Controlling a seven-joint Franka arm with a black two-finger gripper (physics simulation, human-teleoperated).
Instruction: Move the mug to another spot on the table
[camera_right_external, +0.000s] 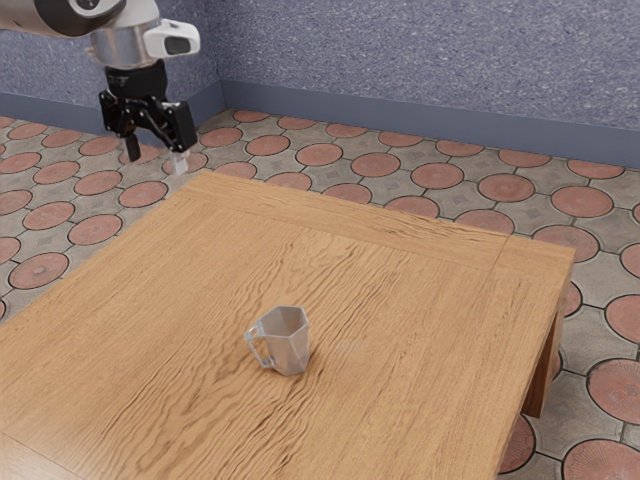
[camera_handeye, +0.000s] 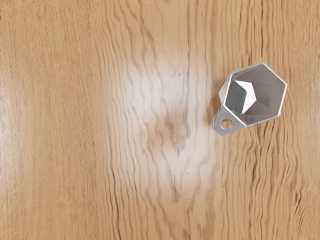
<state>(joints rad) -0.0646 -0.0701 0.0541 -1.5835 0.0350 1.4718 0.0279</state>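
A grey faceted mug (camera_right_external: 281, 340) stands upright near the middle of the wooden table (camera_right_external: 400, 300), its handle turned toward the exterior view's left. From above, the mug (camera_handeye: 253, 97) shows a hexagonal rim and an empty inside. My gripper (camera_right_external: 155, 155) hangs high above the table's far left part, well away from the mug. Its two fingers stand apart with nothing between them.
The table's far edge (camera_right_external: 380, 210) and right edge (camera_right_external: 550, 330) drop to a tiled floor (camera_right_external: 480, 190). A blue-grey wall (camera_right_external: 420, 50) runs behind. Bare wood surrounds the mug on all sides.
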